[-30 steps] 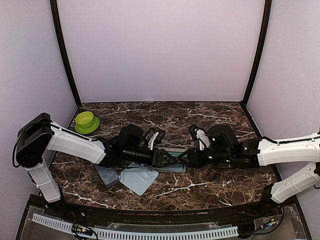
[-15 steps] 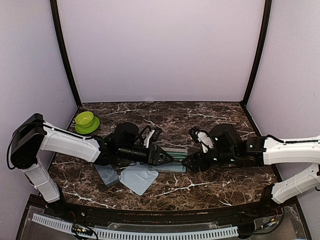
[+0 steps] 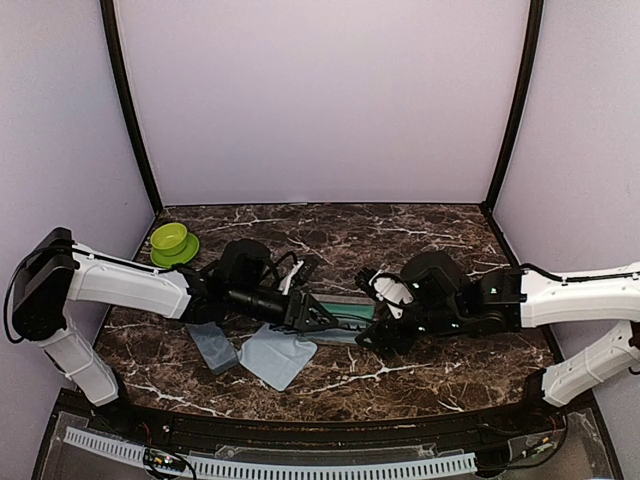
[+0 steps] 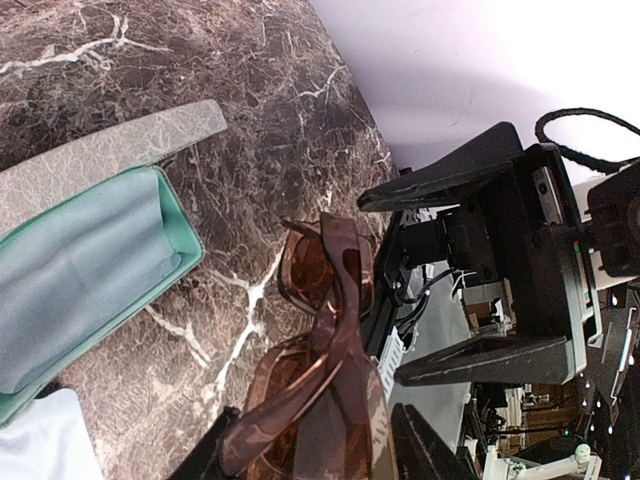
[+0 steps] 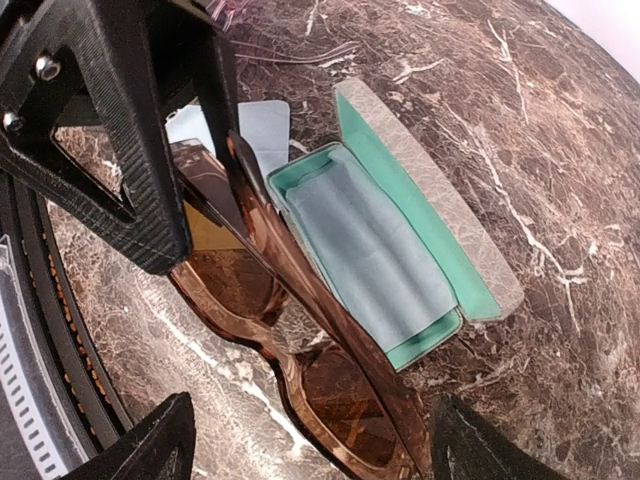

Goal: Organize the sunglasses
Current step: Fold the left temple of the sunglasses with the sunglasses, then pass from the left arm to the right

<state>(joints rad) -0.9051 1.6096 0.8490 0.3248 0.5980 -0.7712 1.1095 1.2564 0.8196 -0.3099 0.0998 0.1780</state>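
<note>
Sunglasses (image 4: 330, 290) are gripped between the fingers of the left gripper (image 4: 315, 440) and held above the marble table (image 4: 250, 90), just beside the open teal-lined case (image 4: 110, 150). The right gripper (image 5: 312, 425) is spread wide at their other end.

Left arm (image 3: 125, 285): smooth white shell links, black boxy joint housings at both ends, thin black cable (image 3: 285, 262) by the wrist. Right arm (image 3: 575, 297): same white shells, black motor blocks, tiny green lights on the dark wrist section. Left gripper (image 3: 322, 316): matte black, fingers (image 5: 165, 150) are open triangular frames with ribbed, layered print texture, silver screw head (image 5: 45, 68) in one corner. Right gripper (image 3: 365, 335): black too, wedge-shaped fingers (image 4: 450, 180), boxy body, black cable loop (image 4: 585, 112) beside it.
</note>
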